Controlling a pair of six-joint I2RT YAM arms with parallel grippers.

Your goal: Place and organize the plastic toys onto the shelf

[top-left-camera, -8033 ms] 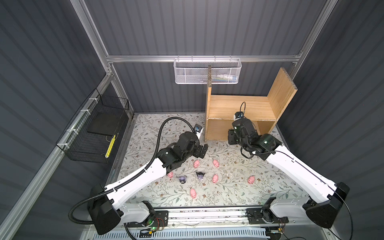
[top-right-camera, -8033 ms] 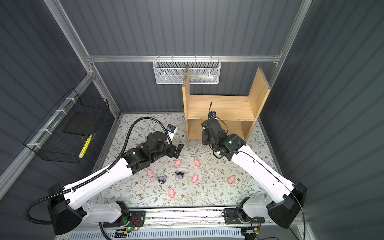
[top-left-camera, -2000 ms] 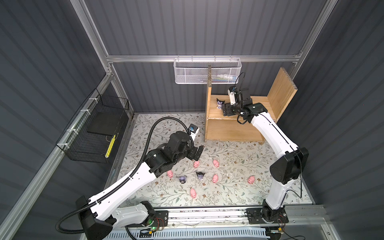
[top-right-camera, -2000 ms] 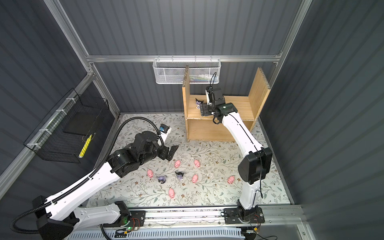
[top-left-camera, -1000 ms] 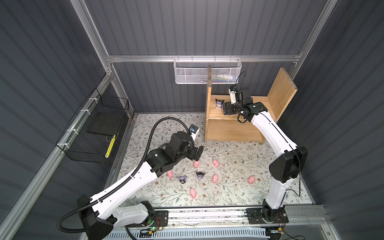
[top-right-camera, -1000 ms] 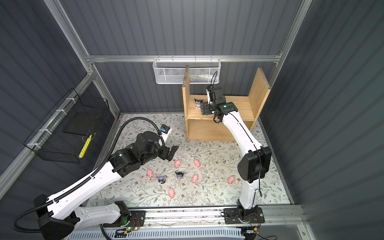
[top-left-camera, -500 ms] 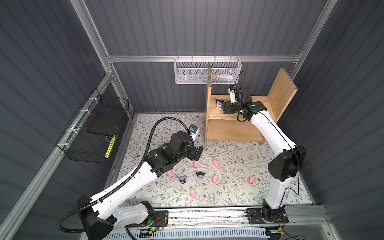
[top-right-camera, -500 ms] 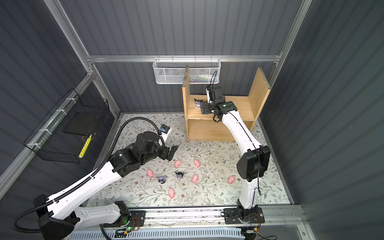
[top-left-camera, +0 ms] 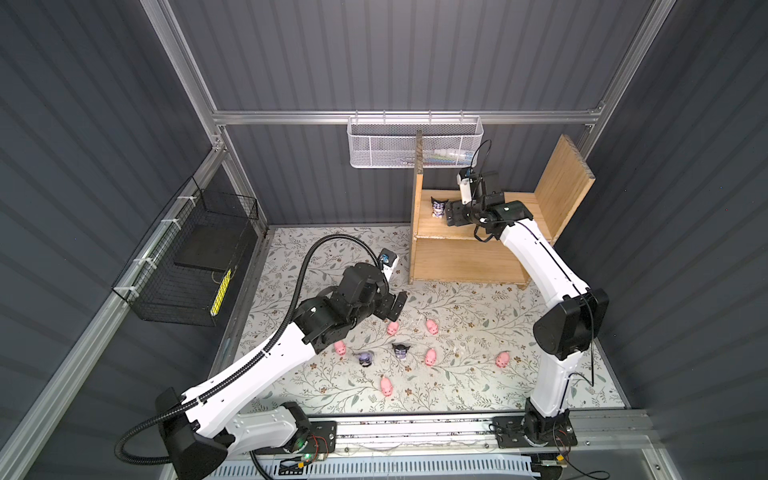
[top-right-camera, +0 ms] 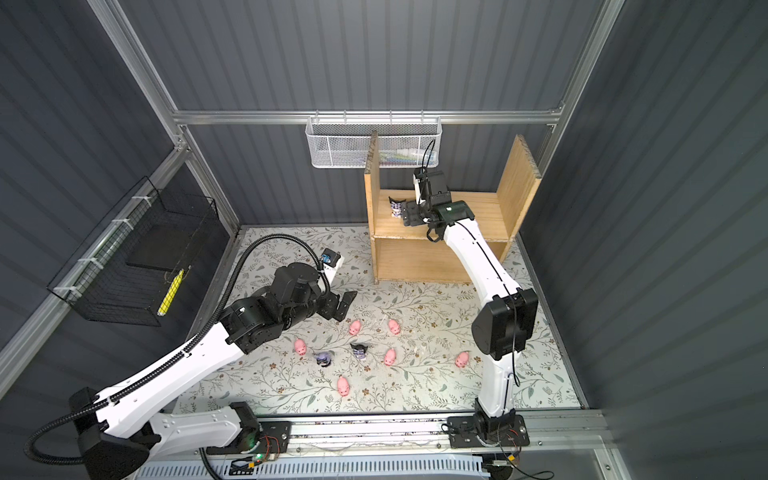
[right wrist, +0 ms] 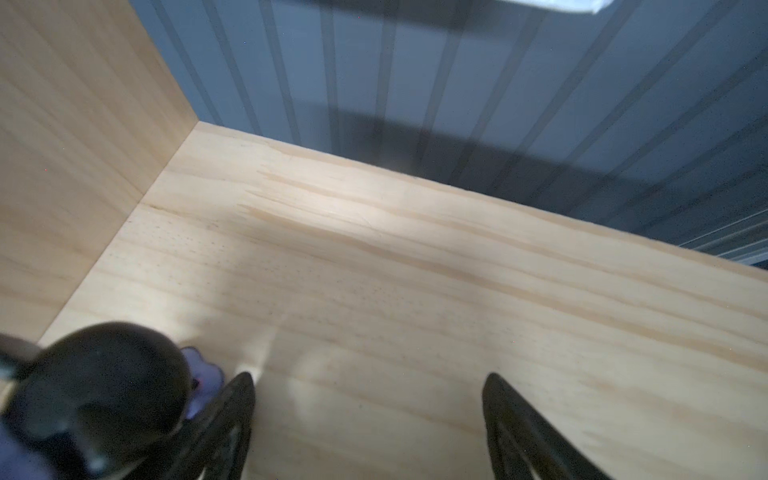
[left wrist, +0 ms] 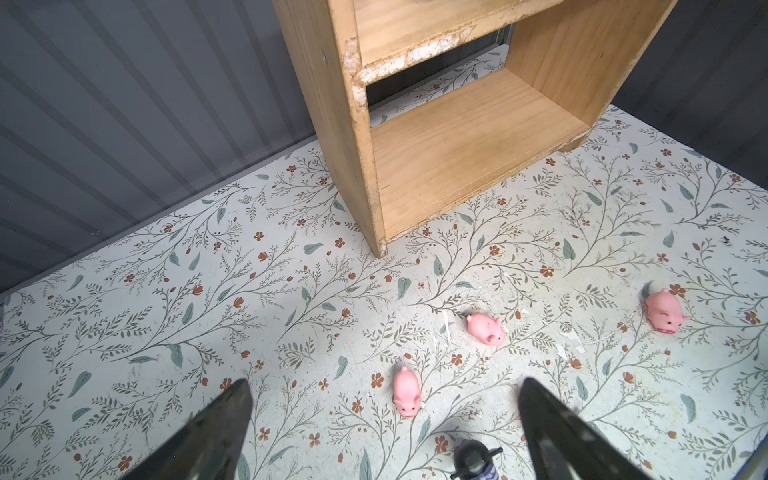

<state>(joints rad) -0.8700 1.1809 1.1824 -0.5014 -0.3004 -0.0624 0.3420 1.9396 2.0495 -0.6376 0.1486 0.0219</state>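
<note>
Now one black-hooded figurine [top-left-camera: 439, 207] stands upright on the upper level of the shelf [top-left-camera: 457, 262], far left, beside the left side board [top-left-camera: 417, 174]. The right hand [top-left-camera: 451, 217] sits just right of it, fingers apart with nothing between them; whether a finger touches the toy I cannot tell. Eight toys lie on the tabletop [top-left-camera: 478, 390]: six pigs [top-left-camera: 430, 356] and two hooded figurines [top-left-camera: 400, 351]. The left hand [top-left-camera: 396, 309], fingers apart and empty, hovers just far of the nearest pig [top-left-camera: 392, 328] and is much the closer arm to the group. In the left wrist view that pig [left wrist: 406, 391] lies between the fingers, its long axis along the reach, so they would likely close across its narrow sides.
</note>
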